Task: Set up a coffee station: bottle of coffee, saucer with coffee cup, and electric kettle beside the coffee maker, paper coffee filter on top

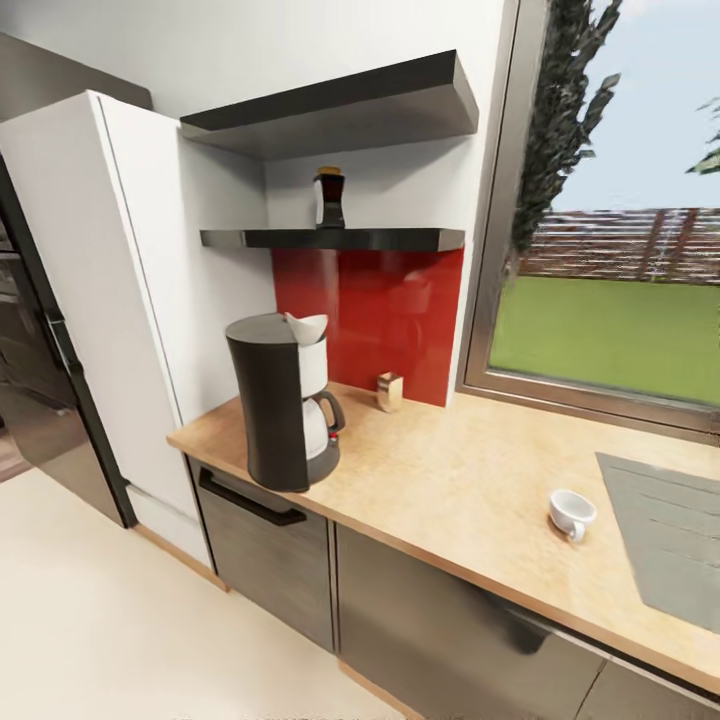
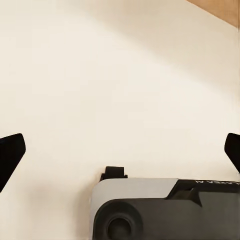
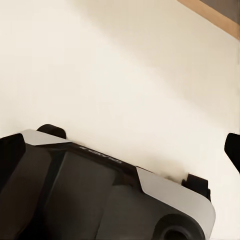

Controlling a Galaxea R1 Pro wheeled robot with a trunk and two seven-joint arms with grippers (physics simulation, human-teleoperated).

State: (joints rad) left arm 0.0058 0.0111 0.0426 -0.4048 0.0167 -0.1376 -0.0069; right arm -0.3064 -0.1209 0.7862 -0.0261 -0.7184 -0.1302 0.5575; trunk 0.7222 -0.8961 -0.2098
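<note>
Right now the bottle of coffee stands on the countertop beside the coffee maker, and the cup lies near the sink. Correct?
Not quite. The head view shows the bottle of coffee on the lower kitchen shelf, above the coffee maker, not on the countertop. The cup does lie near the sink.

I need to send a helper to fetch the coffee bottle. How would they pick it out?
Find the red backsplash behind the coffee maker. Directly above it runs the lower dark shelf. The bottle of coffee stands alone there, upright: a small dark bottle with a tan cap.
</note>
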